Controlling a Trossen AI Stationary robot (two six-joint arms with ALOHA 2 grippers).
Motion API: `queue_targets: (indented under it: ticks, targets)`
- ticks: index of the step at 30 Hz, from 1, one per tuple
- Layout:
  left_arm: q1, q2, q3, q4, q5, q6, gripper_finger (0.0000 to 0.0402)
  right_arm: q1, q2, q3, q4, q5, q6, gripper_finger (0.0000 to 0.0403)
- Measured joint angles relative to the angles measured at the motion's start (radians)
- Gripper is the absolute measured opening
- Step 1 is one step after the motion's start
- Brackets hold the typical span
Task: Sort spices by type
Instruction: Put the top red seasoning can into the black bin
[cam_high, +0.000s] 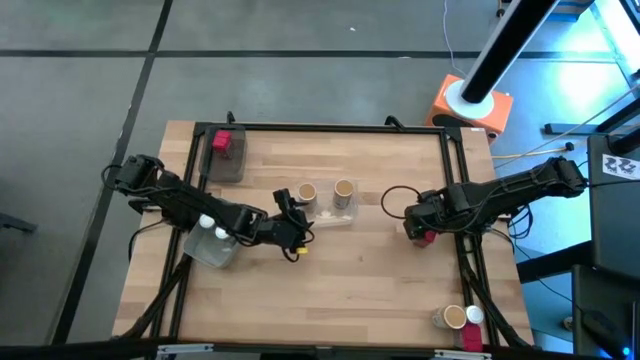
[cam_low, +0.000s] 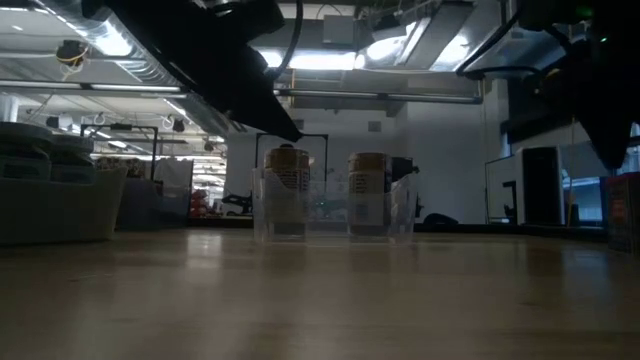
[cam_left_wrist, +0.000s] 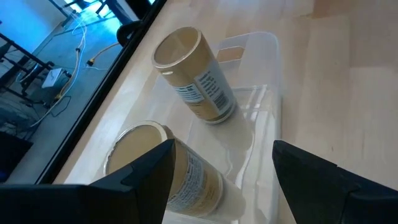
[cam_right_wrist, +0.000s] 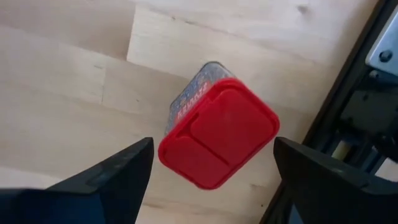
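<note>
Beside the middle clear tray (cam_high: 335, 218), which already holds two tan jars (cam_high: 343, 190), my right claw (cam_right_wrist: 208, 163) hangs wide apart over a red jar (cam_right_wrist: 217, 132) I must sort next, others waiting.

Robotics lab or workshop. Wooden table (cam_high: 330, 290) in a black frame, on grey concrete floor (cam_high: 300, 85). Loose cables (cam_high: 560, 150) at the side. Low view: open industrial hall, strip lights (cam_low: 330, 60), exposed ducts (cam_low: 380, 97), storage bins (cam_low: 60, 195) standing on the table.
</note>
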Motion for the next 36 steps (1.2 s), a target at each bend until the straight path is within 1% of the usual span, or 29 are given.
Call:
queue_targets:
  ticks: [7,10,17,24,28,36]
  targets:
    - [0.000,0.000,0.000,0.000,0.000,-0.006,0.0253,0.047,0.000,0.000,0.000,0.063,0.022,0.0331]
    - [0.000,0.000,0.000,0.005,0.000,-0.015,0.0253,0.077,0.000,0.000,-0.004,0.094,0.061,0.0331]
    - [0.000,0.000,0.000,0.011,0.000,-0.018,0.0253,0.116,0.023,0.000,-0.070,0.097,0.141,0.0331]
    - [0.000,0.000,0.000,0.014,0.000,-0.017,0.0253,0.117,0.046,0.002,0.004,0.142,0.109,0.0331]
    - [0.000,0.000,0.000,0.014,0.000,-0.016,0.0253,0.117,0.047,-0.002,0.011,0.159,0.069,0.0331]
    - [0.000,0.000,0.000,0.014,0.000,-0.016,0.0253,0.117,0.047,-0.002,0.006,0.169,0.062,0.0331]
